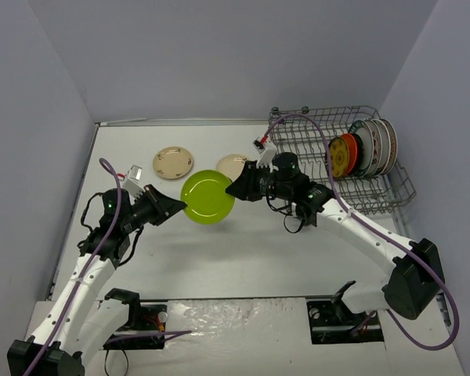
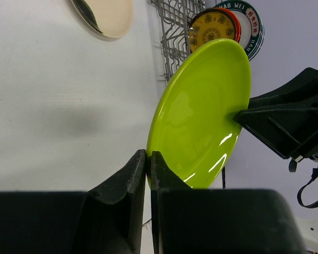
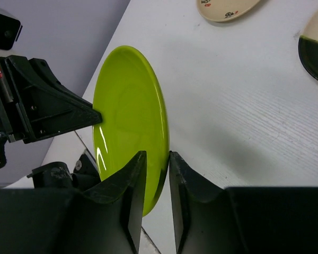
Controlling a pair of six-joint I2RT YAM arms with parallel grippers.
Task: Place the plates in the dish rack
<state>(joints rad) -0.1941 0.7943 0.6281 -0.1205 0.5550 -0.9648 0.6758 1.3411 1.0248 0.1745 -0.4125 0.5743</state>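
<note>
A lime-green plate (image 1: 207,197) hangs on edge above the table, held from one side. My left gripper (image 1: 176,209) is shut on its left rim, seen close in the left wrist view (image 2: 148,159). On the opposite rim my right gripper (image 1: 236,188) is still closing, its two fingers slightly apart around the plate's edge (image 3: 155,159). The grey wire dish rack (image 1: 298,117) stands at the back right with several plates (image 1: 360,149) upright in its far end.
Two cream plates lie flat on the table behind the held one: a patterned one (image 1: 173,162) and one with a dark patch (image 1: 229,163), partly hidden by the right gripper. Grey walls enclose the table on three sides.
</note>
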